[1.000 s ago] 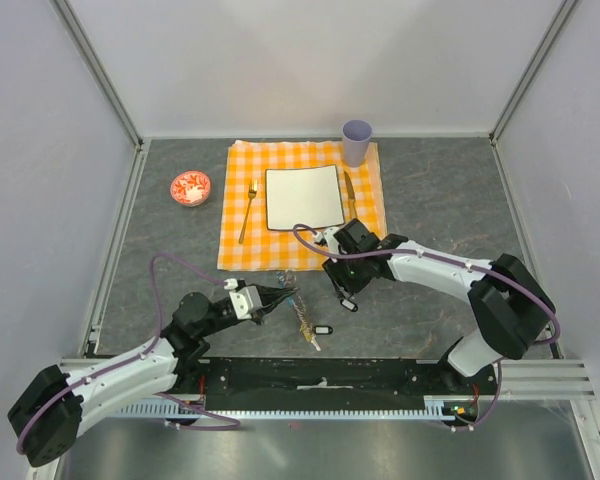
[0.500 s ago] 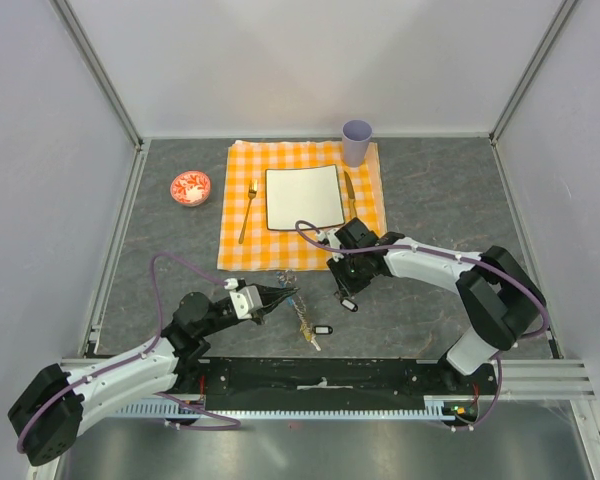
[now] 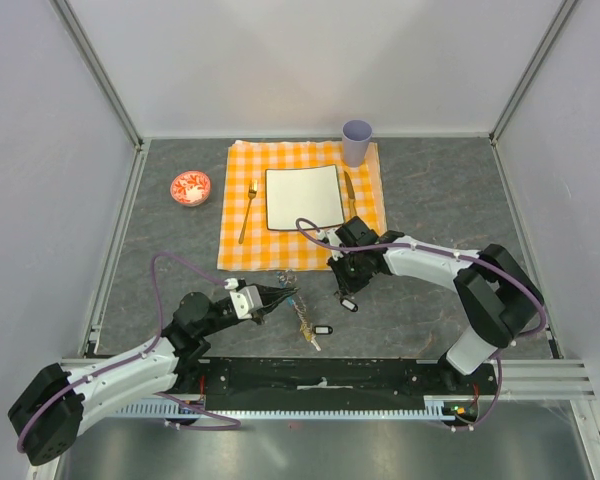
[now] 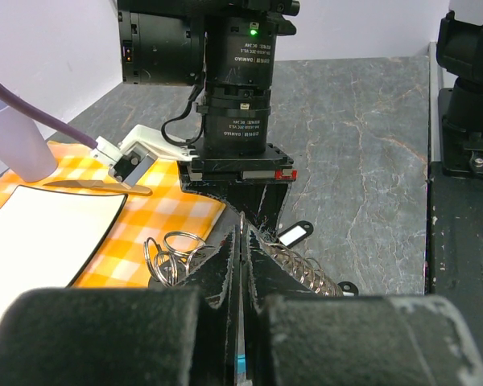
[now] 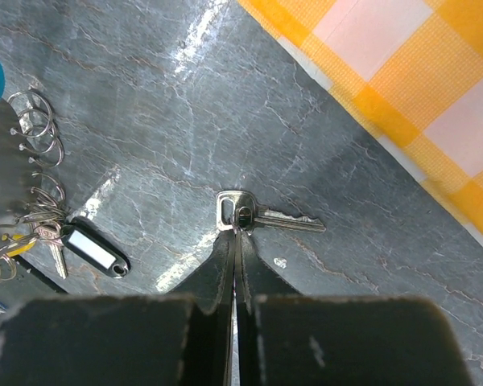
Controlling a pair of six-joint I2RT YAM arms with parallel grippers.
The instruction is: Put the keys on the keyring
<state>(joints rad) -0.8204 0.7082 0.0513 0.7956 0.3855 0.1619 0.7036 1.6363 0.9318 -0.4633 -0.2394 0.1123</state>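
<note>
A silvery key [image 5: 262, 215] lies flat on the grey table just off the orange cloth. My right gripper [image 5: 238, 232] is shut, its tips touching the near edge of the key's head; from above it [image 3: 342, 282] hides the key. My left gripper [image 4: 241, 233] is shut on the keyring [image 4: 241, 219]: a thin wire edge rises between its tips and a turquoise sliver shows deep in the jaws. From above, that gripper [image 3: 286, 295] sits left of the right one. More small keys [image 5: 55, 256] lie by a black tag [image 5: 95, 246].
Loose wire rings [image 4: 169, 253] and a coiled spring [image 4: 310, 275] lie beside the left fingers, with black label tags [image 3: 323, 328] nearby. The checked cloth [image 3: 235, 235] carries a white plate [image 3: 303, 196], fork [image 3: 248, 212] and knife [image 3: 349, 195]. A cup [image 3: 357, 142] and red bowl [image 3: 190, 187] stand behind.
The right gripper's jaws have closed from about half open to shut at the key's head, and its arm shifted slightly. The left arm has not moved.
</note>
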